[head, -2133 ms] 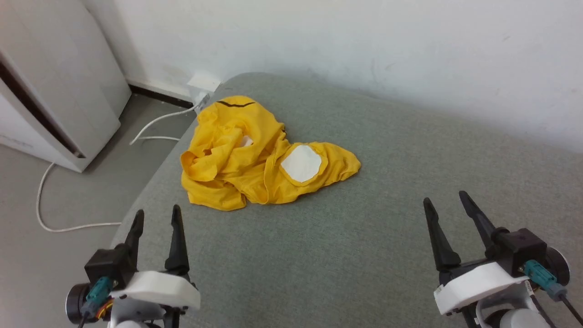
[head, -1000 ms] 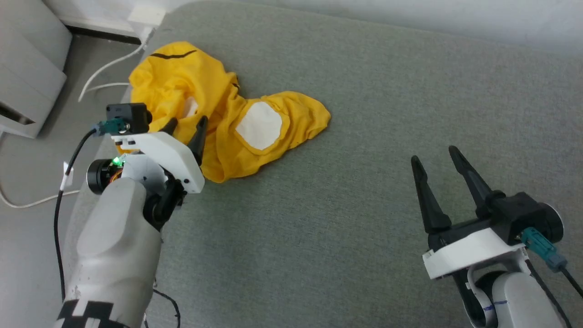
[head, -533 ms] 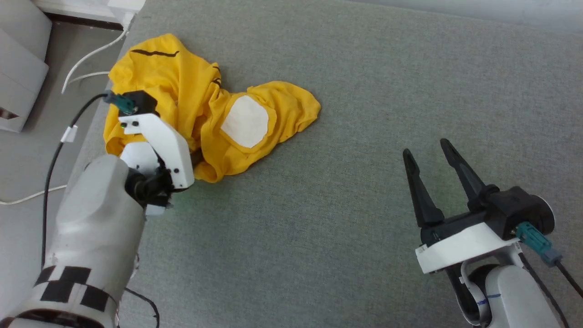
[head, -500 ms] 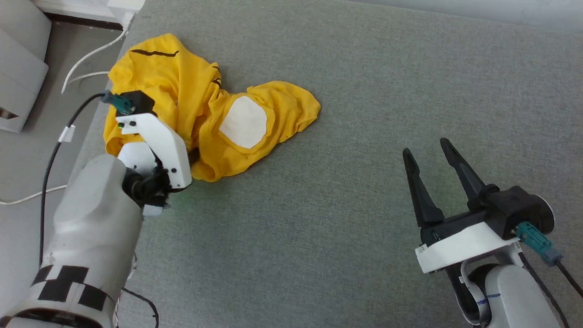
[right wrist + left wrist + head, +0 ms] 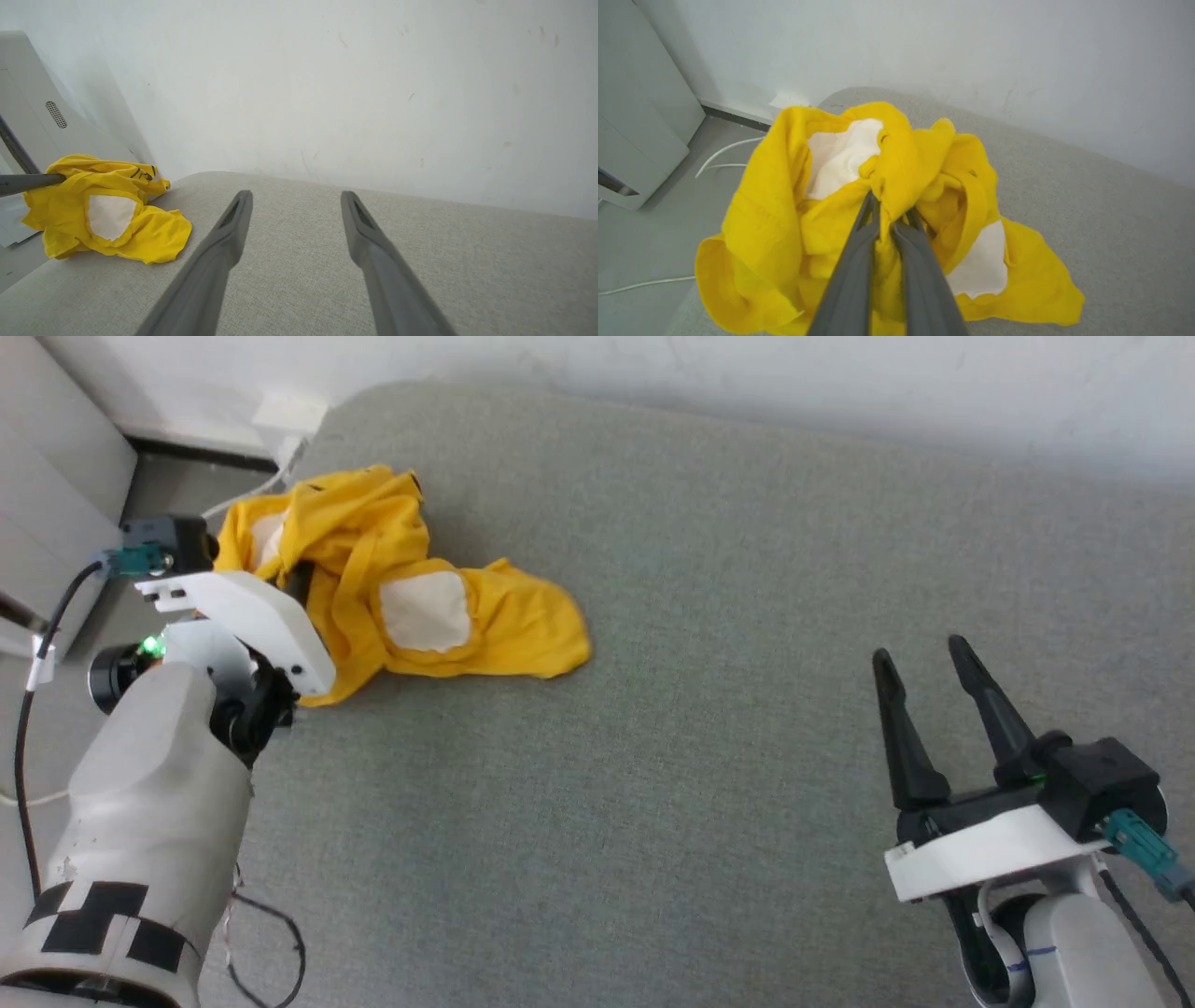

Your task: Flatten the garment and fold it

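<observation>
**Head view.** The yellow T-shirt (image 5: 411, 607) lies crumpled at the far left corner of the grey fabric-covered tabletop (image 5: 653, 756), with two white patches showing. The left claw (image 5: 299, 583) reaches into its near-left folds, its fingertips hidden by cloth. The right claw (image 5: 918, 651) hovers at the near right, well apart from the shirt, its fingers spread wide and empty.

**Left wrist view.** The left claw's fingers are pinched narrow on a raised ridge of yellow fabric, and the bunched cloth hangs around them. No part is spread flat, and no fold is made. By this showing the task is at its first step, so flattening and folding are both left to do.

**Right wrist view.** The shirt sits at the tabletop's left corner, close to the edge. Beyond that edge stand a pale grey cabinet (image 5: 28, 93) and a white wall (image 5: 350, 93). In the head view, white cables (image 5: 724, 149) trail on the floor below. The open tabletop towards the right claw offers room for spreading; the near edge risks cloth slipping off.
</observation>
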